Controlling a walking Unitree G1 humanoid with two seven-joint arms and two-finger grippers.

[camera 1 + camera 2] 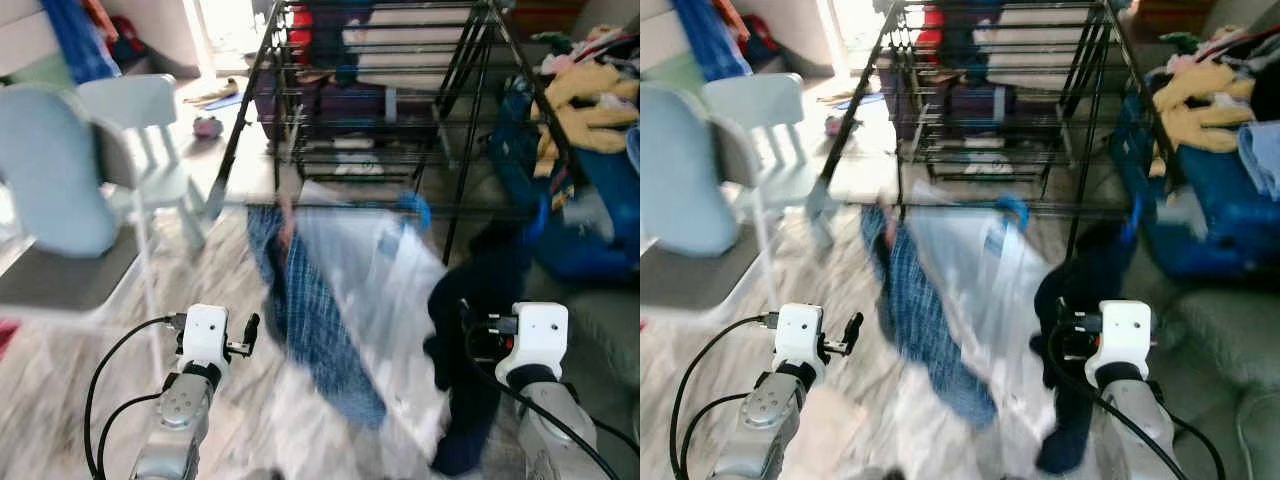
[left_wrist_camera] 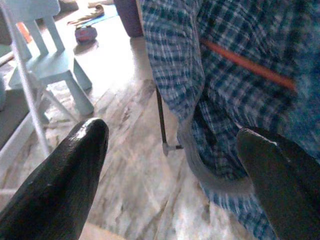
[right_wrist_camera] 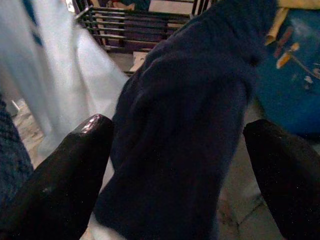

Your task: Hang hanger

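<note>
A black wire drying rack [image 1: 300, 130] stands ahead of me. From its front rail hang a blue checked shirt [image 1: 310, 320], a white garment [image 1: 375, 290] on a blue hanger hook [image 1: 415, 210] and a dark navy garment [image 1: 480, 330]. My left gripper [image 2: 172, 142] is open and empty, close to the checked shirt [image 2: 235, 95], which has an orange strip [image 2: 245, 65] across it. My right gripper [image 3: 180, 132] is open too, with the navy garment [image 3: 185, 135] right in front of its fingers. Both head views are blurred.
A pale chair [image 1: 60, 200] and a small light-blue stool [image 1: 140, 130] stand on the left. A blue bin [image 1: 590, 210] heaped with yellow and other clothes is on the right. Folded laundry lies under the rack. The floor is marble-look.
</note>
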